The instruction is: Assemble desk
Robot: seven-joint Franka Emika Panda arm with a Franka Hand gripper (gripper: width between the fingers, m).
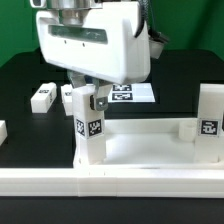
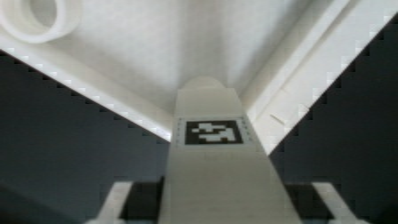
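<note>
- Leg [image 1: 88, 128] stands upright at the desk tray [image 1: 140, 150]'s corner on the exterior view's left; the tray lies along the tabletop [image 1: 25, 70]'s near edge.
- Fingers [image 2: 121, 203] clamp the leg.
- Keep it plumb and press straight down; the socket beneath is hidden.

Clamped upright between the fingers of the white two-finger gripper [image 1: 87, 102]: a white square plastic block leg [image 1: 88, 130], tags facing out, lower end at the corner on the exterior view's left of the white rimmed plastic tray tabletop [image 1: 140, 150]. Standing at the tabletop's other end, a second leg [image 1: 211, 122]. Lying apart on the black table [image 1: 20, 70], a third leg [image 1: 42, 97]; behind, the marker board [image 1: 138, 94].
</note>
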